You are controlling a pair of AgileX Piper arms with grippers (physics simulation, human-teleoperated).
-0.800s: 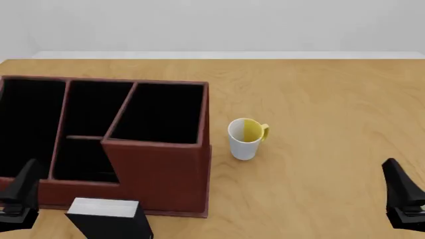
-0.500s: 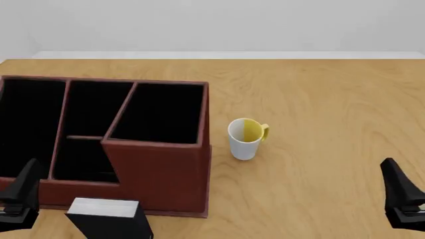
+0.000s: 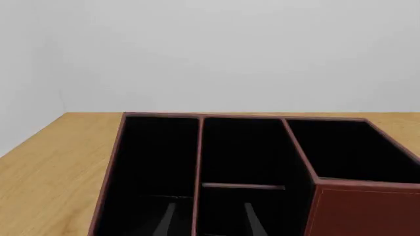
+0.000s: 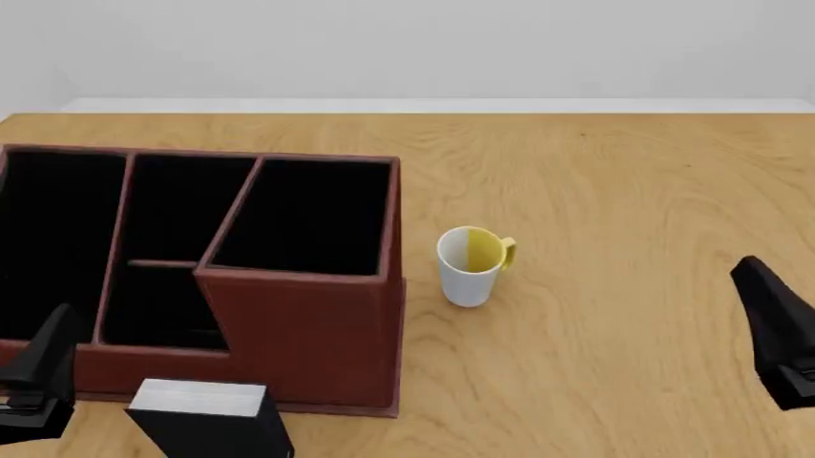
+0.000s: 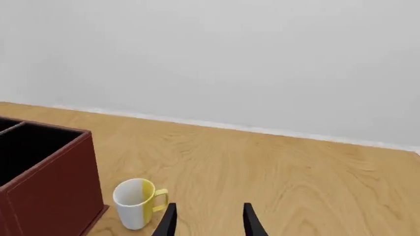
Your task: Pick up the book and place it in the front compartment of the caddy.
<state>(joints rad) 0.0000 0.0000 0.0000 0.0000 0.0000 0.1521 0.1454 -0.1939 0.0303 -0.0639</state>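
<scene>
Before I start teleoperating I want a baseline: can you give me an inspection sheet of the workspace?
Surface: wooden table, bare on the right.
Job's things: book at the near edge, in front of the caddy; the compartments seen hold nothing.
Clutter: white-and-yellow mug, upright, right of the caddy, apart from it.
Grippers: left gripper open over the caddy; right gripper open, holding nothing.
Cables: nothing seen.
Surroundings: plain pale wall.

One caddy [image 4: 305,315], one book [image 4: 210,415], one mug [image 4: 469,265], two claws
</scene>
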